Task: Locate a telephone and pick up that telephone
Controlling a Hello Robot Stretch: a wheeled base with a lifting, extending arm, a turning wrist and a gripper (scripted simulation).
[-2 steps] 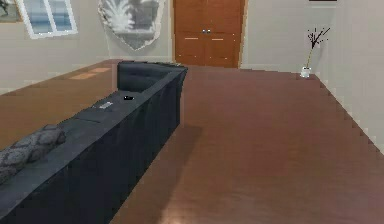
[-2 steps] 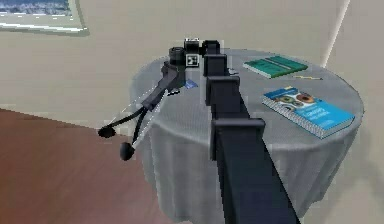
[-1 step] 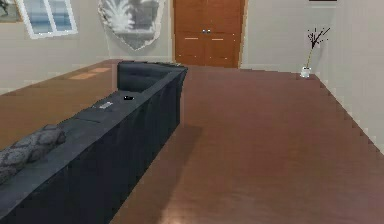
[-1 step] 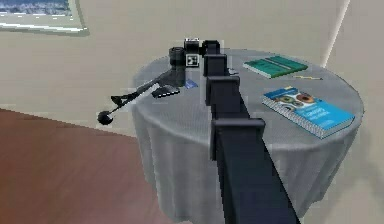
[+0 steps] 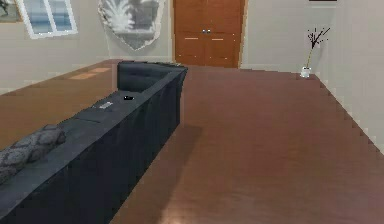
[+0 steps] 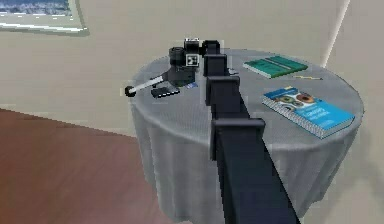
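Note:
In the arm side view the dark arm bar (image 6: 232, 130) rises over a round table (image 6: 170, 140) draped in grey cloth. Two white marked squares (image 6: 190, 55) stand at its far end. Left of them the gripper (image 6: 148, 86) reaches over the tabletop's left part. A small dark flat thing (image 6: 166, 92), possibly the telephone, lies on the cloth at the fingers. I cannot tell whether the gripper holds anything or touches it.
A green book (image 6: 272, 67), a blue book (image 6: 308, 108) and a pencil (image 6: 306, 77) lie on the table's right half. The forward view has a long dark sofa (image 5: 110, 140) with small items (image 5: 128, 97), orange double doors (image 5: 208, 32), a twig vase (image 5: 305, 70) and brown floor (image 5: 270, 150).

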